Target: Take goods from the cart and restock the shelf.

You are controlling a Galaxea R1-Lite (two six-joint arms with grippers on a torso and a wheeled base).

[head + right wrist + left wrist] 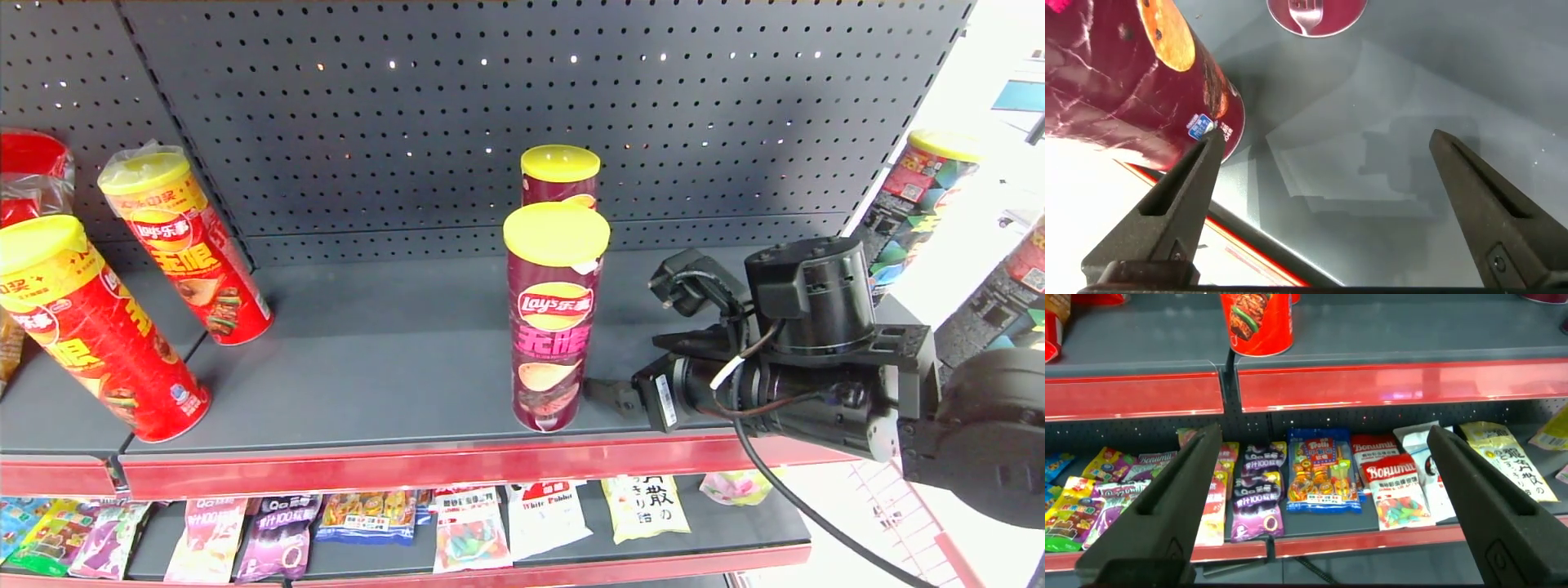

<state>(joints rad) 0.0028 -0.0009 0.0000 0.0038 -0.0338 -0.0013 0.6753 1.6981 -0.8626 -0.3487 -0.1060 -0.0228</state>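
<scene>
Maroon chip can (557, 327), yellow lid, chip picture on its label, upright near the front edge of the grey shelf (392, 351); twin can (560, 175) behind it. My right gripper (1324, 140) spread wide, empty, just beside its base. My left gripper (1323, 431) wide too, facing snack bags (1323, 469). Red cans (192, 245) to the left; pegboard (490, 98) behind

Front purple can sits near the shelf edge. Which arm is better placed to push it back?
Right, probably. The right gripper is open, directly beside the purple can. The left gripper is open too, but faces the snack bags on the lower shelf.
</scene>
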